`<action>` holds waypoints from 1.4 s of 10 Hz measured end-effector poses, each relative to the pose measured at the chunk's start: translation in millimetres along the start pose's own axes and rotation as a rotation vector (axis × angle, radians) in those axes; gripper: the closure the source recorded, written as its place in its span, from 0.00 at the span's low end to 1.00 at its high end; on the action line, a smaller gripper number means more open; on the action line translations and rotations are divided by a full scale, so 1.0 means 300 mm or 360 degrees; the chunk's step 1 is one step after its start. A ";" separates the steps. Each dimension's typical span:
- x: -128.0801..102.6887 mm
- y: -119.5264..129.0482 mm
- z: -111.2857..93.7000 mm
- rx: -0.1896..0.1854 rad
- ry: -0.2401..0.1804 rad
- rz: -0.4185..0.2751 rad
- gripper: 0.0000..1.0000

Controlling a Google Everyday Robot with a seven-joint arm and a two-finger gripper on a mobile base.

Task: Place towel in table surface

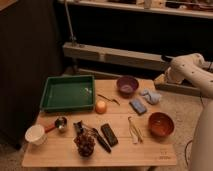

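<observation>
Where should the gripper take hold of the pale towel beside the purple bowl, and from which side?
Grip the towel on its raised rumpled folds near the middle, coming from above: it lies loose and low on the table surface, offering no firm side edge. The gripper hangs beyond the far right edge.
</observation>
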 end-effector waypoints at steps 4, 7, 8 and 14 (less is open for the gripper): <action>0.022 -0.020 -0.073 -0.0087 -0.0041 -0.0067 0.20; 0.078 0.024 -0.011 -0.0168 -0.0060 -0.0113 0.20; 0.096 0.035 0.023 -0.0203 -0.0066 -0.0119 0.20; 0.118 0.152 0.150 -0.0126 -0.0142 -0.0220 0.20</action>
